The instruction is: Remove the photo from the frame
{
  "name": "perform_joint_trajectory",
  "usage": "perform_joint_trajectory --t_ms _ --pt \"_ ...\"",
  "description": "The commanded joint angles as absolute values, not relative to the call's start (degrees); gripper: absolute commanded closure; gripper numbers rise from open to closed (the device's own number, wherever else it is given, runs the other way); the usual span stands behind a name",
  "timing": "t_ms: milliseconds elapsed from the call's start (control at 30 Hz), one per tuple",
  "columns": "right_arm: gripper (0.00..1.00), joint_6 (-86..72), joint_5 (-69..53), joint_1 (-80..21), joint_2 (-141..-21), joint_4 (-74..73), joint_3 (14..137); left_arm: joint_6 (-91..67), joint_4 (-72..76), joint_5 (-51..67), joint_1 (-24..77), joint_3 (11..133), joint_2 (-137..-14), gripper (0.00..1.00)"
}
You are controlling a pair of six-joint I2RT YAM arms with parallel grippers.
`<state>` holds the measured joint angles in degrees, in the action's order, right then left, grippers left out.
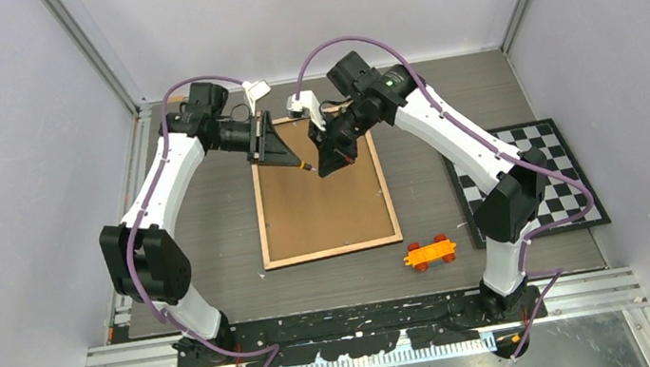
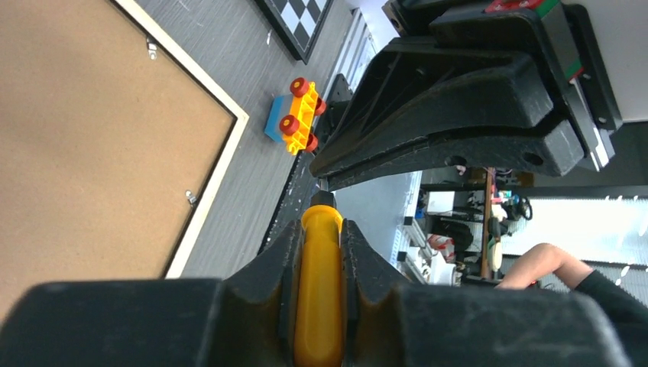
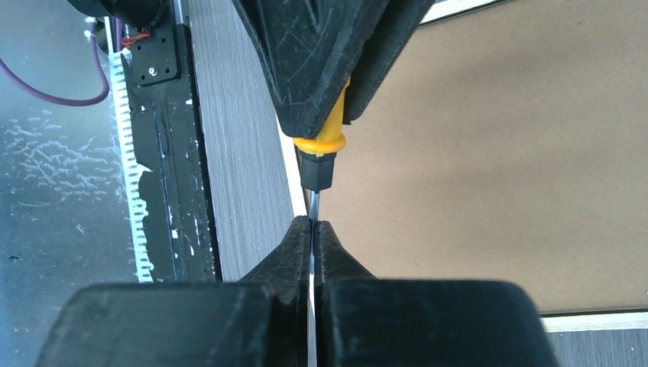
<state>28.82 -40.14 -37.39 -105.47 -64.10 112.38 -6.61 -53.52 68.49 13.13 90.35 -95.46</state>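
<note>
Two hands tip to tip over the far end of the frame [image 1: 326, 217] — left hand [image 1: 292, 157] and right hand [image 1: 329, 166] — with one screwdriver [image 2: 319, 290] between them. Narrow grip of the left hand on the yellow handle, fingers [image 2: 264, 267] snug against both sides of it in the left wrist view. Tight pinch of the right hand on the thin metal shaft [image 3: 313, 202], its fingers [image 3: 340, 256] all but touching, just below the handle's black collar. Tip of the tool hidden; no contact with the board.

Frame flat on the grey tabletop [image 1: 212, 228], back up: brown board inside a light wooden rim, lying between the two arms, long sides running away from the bases. Two small metal tabs [image 2: 191, 197] at the inner edge of the rim, seen from the left wrist.

Near the frame's near right corner, apart from it, an orange toy wagon [image 1: 430, 252] with red wheels. Farther right, a black-and-white checkerboard mat [image 1: 532, 178], partly under the right arm.
</note>
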Motion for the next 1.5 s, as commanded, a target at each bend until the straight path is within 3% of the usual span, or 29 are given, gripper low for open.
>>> perform_joint_trajectory --t_ms 0,33,100,167,300,567,733,900,1133,1467 --pt "0.95 26.5 -41.6 -37.1 -105.1 -61.5 115.3 -6.0 -51.9 66.7 13.3 91.3 -93.4 1.0" --pt "0.84 24.3 -42.2 -36.2 -105.4 -60.4 115.3 -6.1 -51.1 64.2 13.2 90.9 -92.8 1.0" --pt "0.48 18.8 -43.7 -33.9 -106.1 -58.4 115.4 -6.7 -48.1 59.9 12.1 89.7 -91.1 1.0" --pt "0.37 14.3 -45.3 -31.2 -106.6 -56.9 114.8 -7.2 -47.0 56.4 9.4 89.4 -90.2 1.0" --pt "0.3 8.8 -44.3 -27.1 -106.6 -53.7 111.0 5.5 -56.2 50.1 7.5 92.7 -90.5 1.0" --pt "0.27 7.1 -31.2 -25.2 -108.8 -52.1 102.4 21.4 -55.8 32.7 7.5 83.9 -84.5 1.0" --pt "0.27 8.6 -29.3 -24.0 -111.6 -52.6 100.4 28.7 -52.2 24.7 7.5 83.1 -85.1 1.0" --pt "0.26 7.7 -26.7 -22.8 -115.0 -53.5 102.0 30.4 -51.8 22.2 7.7 84.8 -88.5 1.0" --pt "0.26 6.2 -23.1 -18.1 -117.6 -53.6 102.4 42.2 -64.1 30.3 11.9 81.8 -88.3 1.0" --pt "0.26 7.4 -20.6 -17.0 -118.7 -54.3 99.7 45.1 -61.3 23.4 18.9 74.6 -85.9 1.0"
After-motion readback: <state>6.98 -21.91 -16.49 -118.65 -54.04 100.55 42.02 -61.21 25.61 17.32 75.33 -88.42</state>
